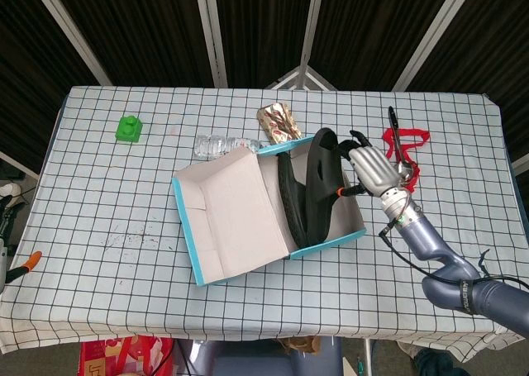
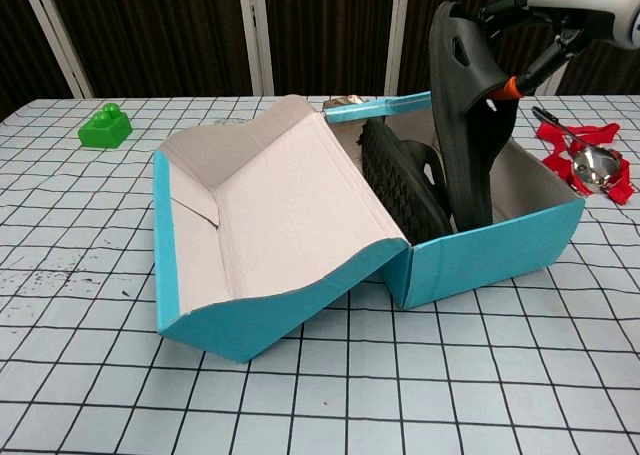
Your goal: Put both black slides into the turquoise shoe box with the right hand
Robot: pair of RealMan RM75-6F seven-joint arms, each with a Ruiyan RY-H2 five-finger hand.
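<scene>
Over on the left of the checked worktop (image 1: 124, 202) sat a green block (image 1: 129, 129). Further along, the turquoise shoe box (image 2: 480, 250) stood with its lid flung open, one black slide (image 2: 402, 180) on edge inside. The right hand (image 1: 370, 168) gripped the second slide (image 2: 464, 125), upright, its lower end down in the box.

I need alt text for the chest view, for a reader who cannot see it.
The robot's right hand holds a black slide upright inside the open turquoise shoe box, beside a second black slide already in it. A green block lies on the checked tablecloth, far left.
</scene>
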